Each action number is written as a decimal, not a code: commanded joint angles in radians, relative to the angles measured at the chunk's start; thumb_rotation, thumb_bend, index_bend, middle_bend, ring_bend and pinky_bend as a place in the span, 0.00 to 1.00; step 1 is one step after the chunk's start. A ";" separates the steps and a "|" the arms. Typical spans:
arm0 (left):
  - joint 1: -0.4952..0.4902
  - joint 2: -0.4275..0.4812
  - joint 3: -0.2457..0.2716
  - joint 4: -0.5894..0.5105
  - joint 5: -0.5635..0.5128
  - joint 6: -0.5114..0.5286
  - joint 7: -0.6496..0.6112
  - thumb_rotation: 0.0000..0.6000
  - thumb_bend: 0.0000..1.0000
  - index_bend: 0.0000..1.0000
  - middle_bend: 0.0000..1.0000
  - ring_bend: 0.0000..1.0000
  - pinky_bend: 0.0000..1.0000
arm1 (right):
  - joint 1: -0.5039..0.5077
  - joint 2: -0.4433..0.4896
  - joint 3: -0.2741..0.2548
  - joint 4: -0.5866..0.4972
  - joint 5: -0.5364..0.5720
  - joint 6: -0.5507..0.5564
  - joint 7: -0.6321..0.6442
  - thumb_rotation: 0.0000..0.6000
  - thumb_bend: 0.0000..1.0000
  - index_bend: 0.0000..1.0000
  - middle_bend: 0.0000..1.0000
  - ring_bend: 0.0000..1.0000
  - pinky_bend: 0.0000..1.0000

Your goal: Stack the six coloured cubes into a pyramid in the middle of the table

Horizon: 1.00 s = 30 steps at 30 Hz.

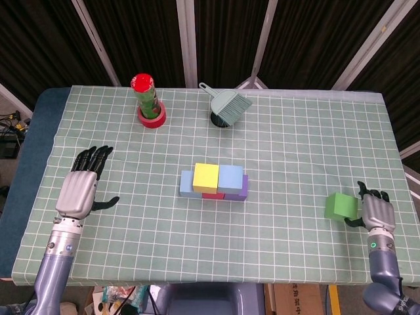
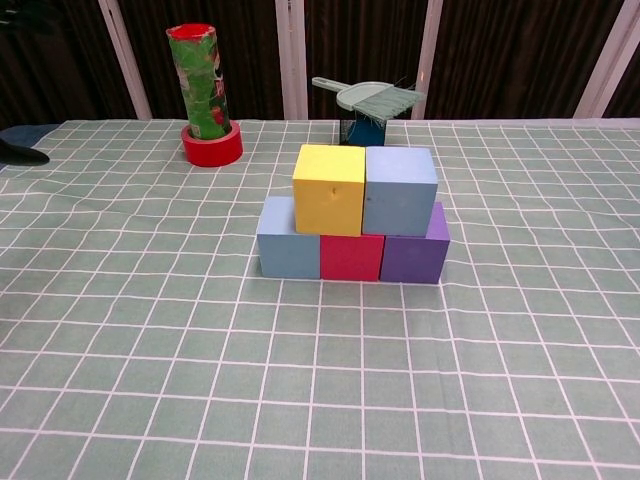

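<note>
In the middle of the table stands a two-row stack: a blue cube (image 1: 186,187), a red cube (image 1: 211,195) and a purple cube (image 1: 244,188) below, with a yellow cube (image 1: 205,176) and a light blue cube (image 1: 230,176) on top. The chest view shows the same yellow cube (image 2: 328,189) and light blue cube (image 2: 400,190) side by side on the top row. A green cube (image 1: 341,206) lies alone on the cloth at the right. My right hand (image 1: 375,211) sits just right of it, fingers apart, holding nothing. My left hand (image 1: 82,187) hovers open at the left.
A green can in a red tape roll (image 1: 149,102) stands at the back left. A grey-green brush on a dark cup (image 1: 228,107) stands at the back centre. The table's right edge (image 1: 401,172) runs close to my right hand.
</note>
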 commanded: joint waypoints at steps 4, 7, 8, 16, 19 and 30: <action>0.004 -0.001 -0.003 0.000 0.003 -0.008 0.002 1.00 0.17 0.00 0.06 0.00 0.00 | 0.001 -0.007 -0.001 0.005 -0.009 -0.002 0.010 1.00 0.21 0.00 0.27 0.14 0.00; 0.007 -0.002 -0.006 -0.001 0.003 -0.010 0.003 1.00 0.17 0.00 0.06 0.00 0.00 | 0.002 -0.010 -0.001 0.005 -0.022 -0.001 0.016 1.00 0.21 0.00 0.27 0.14 0.00; 0.008 -0.002 -0.008 -0.001 0.004 -0.010 0.002 1.00 0.17 0.00 0.06 0.00 0.00 | 0.002 -0.012 -0.001 0.006 -0.026 -0.001 0.019 1.00 0.21 0.00 0.27 0.14 0.00; 0.015 0.000 -0.017 -0.004 0.005 -0.017 -0.001 1.00 0.17 0.00 0.06 0.00 0.00 | 0.004 -0.019 -0.005 0.017 -0.056 -0.006 0.034 1.00 0.21 0.00 0.30 0.18 0.00; 0.017 -0.001 -0.018 -0.003 0.004 -0.022 -0.001 1.00 0.17 0.00 0.06 0.00 0.00 | 0.001 -0.019 -0.007 0.018 -0.071 -0.005 0.045 1.00 0.24 0.00 0.37 0.23 0.00; 0.024 0.002 -0.029 -0.006 0.003 -0.029 -0.003 1.00 0.17 0.00 0.06 0.00 0.00 | -0.006 -0.003 -0.005 -0.013 -0.124 0.001 0.081 1.00 0.32 0.00 0.46 0.30 0.00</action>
